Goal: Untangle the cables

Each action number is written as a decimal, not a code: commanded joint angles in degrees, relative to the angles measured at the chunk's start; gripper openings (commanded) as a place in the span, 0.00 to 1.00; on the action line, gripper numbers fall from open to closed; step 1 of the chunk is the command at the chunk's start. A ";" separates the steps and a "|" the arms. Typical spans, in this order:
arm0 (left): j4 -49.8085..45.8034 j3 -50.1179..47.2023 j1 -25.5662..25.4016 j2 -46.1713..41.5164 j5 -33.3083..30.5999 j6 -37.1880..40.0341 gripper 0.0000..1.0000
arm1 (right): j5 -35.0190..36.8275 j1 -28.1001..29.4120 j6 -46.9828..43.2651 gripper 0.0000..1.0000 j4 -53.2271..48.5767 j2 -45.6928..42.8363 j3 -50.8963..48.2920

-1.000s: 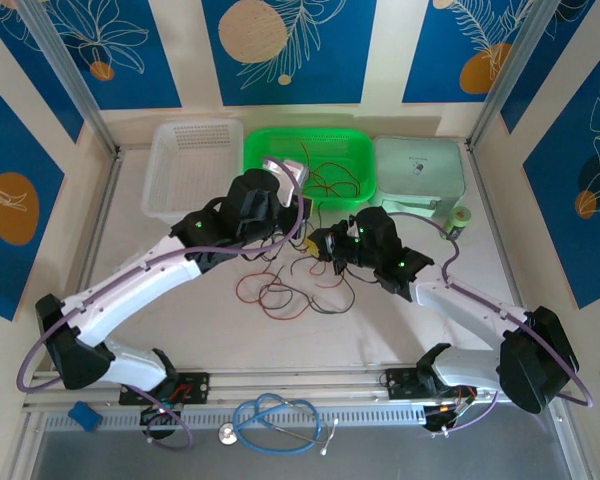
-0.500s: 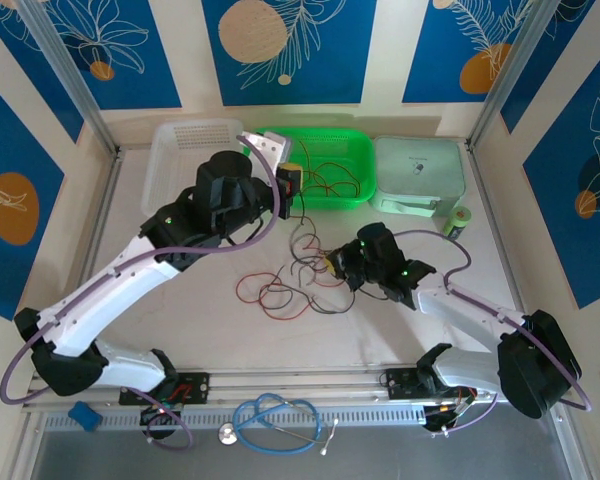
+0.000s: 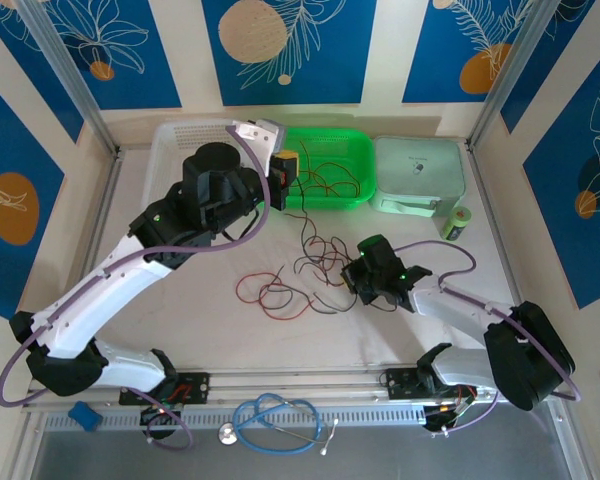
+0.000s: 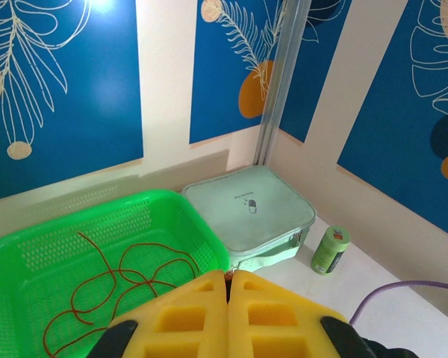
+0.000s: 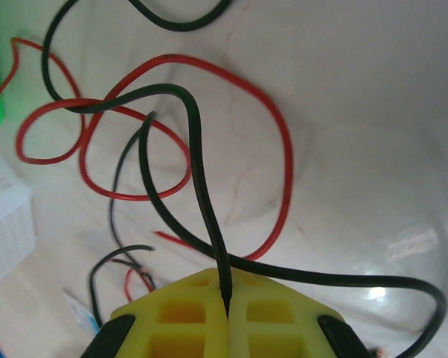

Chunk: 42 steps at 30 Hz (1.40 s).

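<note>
Overhead, the left gripper point(image 3: 285, 166) sits high over the left end of the green basket point(image 3: 330, 133). Its yellow fingers point(image 4: 187, 306) are pressed together, with a sliver of something dark in the seam. A dark strand point(image 3: 302, 215) runs from it down to the cables point(image 3: 295, 282), a tangle of red and black loops on the surface point(image 3: 180, 300) between the arms.

The right gripper point(image 3: 352, 276) is low at the tangle's right edge. The wrist view shows it clamped on a black cable point(image 5: 198, 186), which arches out across red loops point(image 5: 280, 171).

A loose red cable point(image 4: 127, 280) lies inside the green basket. A mint case point(image 3: 420, 170) stands just right of the basket, with a small green bottle point(image 3: 461, 220) near its corner.
</note>
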 commanded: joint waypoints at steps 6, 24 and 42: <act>-0.51 4.77 -0.02 0.00 -1.29 3.01 0.00 | 3.60 -0.34 -3.88 0.00 -2.87 3.66 -1.41; -2.39 9.32 -0.02 -0.22 -2.66 6.11 0.00 | 1.51 -0.69 -18.21 0.09 -4.12 4.49 1.48; -1.50 9.85 -0.02 0.72 -0.92 5.01 0.00 | -12.67 3.67 -67.34 0.78 -1.73 -3.57 15.87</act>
